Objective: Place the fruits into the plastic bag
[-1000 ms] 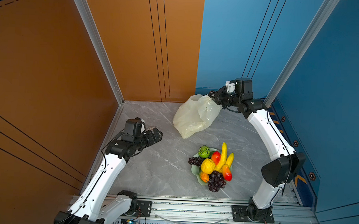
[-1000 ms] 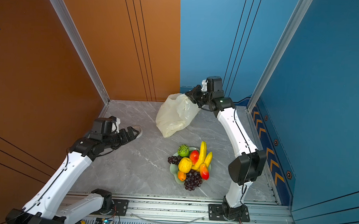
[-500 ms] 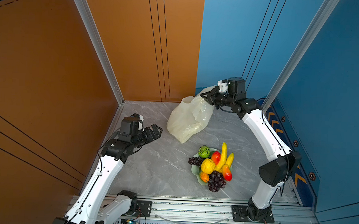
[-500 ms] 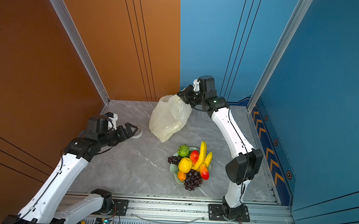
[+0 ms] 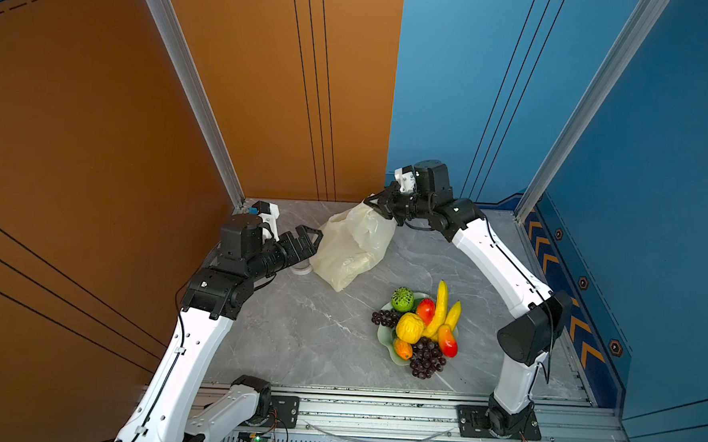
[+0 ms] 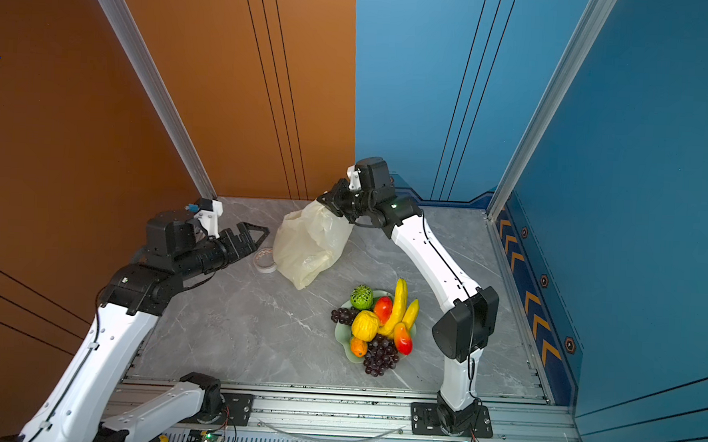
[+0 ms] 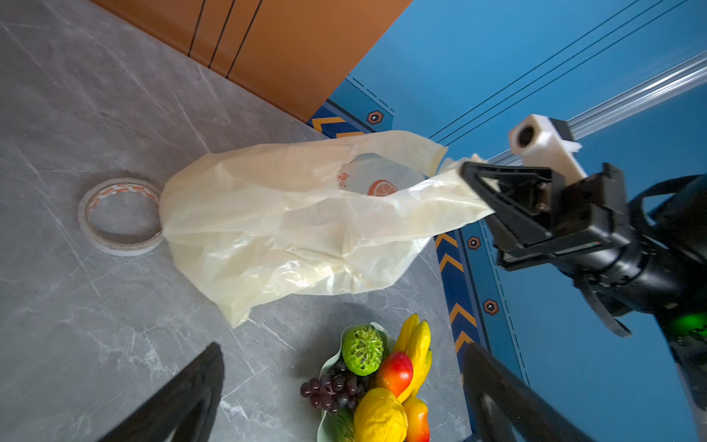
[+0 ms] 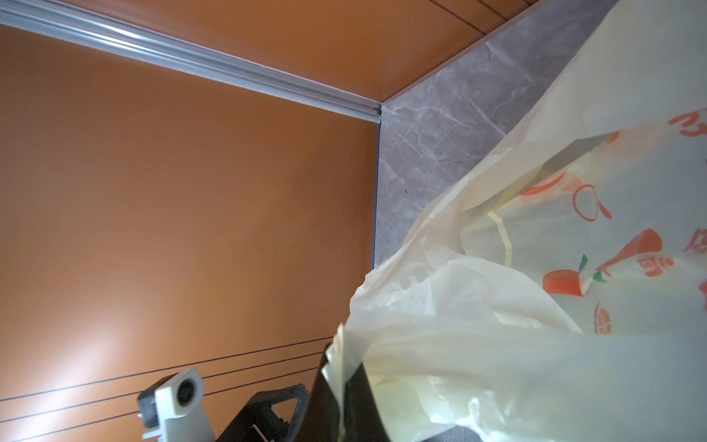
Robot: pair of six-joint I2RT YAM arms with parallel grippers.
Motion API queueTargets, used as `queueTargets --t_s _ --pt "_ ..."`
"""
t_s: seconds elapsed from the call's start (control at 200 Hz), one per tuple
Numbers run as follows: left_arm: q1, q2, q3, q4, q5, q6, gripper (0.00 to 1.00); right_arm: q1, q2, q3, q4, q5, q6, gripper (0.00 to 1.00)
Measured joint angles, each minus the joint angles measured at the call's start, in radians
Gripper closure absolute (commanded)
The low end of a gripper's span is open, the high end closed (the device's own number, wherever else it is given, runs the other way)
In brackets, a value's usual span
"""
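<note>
left arm (image 5: 182, 367) and right arm (image 5: 496, 254) have white shells, black joints, thin black cables and black plates (image 5: 471, 421) screwed onto the silver rail (image 5: 375, 412).

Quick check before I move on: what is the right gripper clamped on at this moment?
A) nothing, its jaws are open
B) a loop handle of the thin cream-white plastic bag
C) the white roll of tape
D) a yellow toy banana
B: the right gripper has its jaws shut on a loop handle of the thin cream-white plastic bag; in the left wrist view the stretched handle runs straight into them.
</note>
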Motion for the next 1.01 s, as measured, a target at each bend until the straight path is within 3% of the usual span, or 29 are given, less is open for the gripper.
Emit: queueTargets --t_s 0.185,0.456,0.611,0.861,0.951,1.006 --pt "-0.061 0.042 0.058 0.000 0.009 0.008 0.02 0.066 0.016 0.034 0.000 0.017 0.017 1.00" --pt "-0.084 0.074 0.071 -0.001 0.001 0.015 0.00 0.134 0.014 0.053 0.000 0.064 0.026 1.00" --pt "-0.109 0.101 0.084 0.000 -0.006 0.034 0.06 0.193 0.002 0.053 0.000 0.106 0.041 1.00" --pt "-0.115 0.124 0.084 -0.002 -0.030 0.117 0.28 0.245 -0.052 0.053 0.000 0.161 0.086 1.00" --pt "-0.116 0.138 0.084 -0.002 -0.041 0.130 0.39 0.257 -0.068 0.053 0.001 0.182 0.105 1.00" --pt "-0.118 0.150 0.085 -0.002 -0.047 0.140 0.54 0.267 -0.072 0.051 0.001 0.186 0.115 1.00"
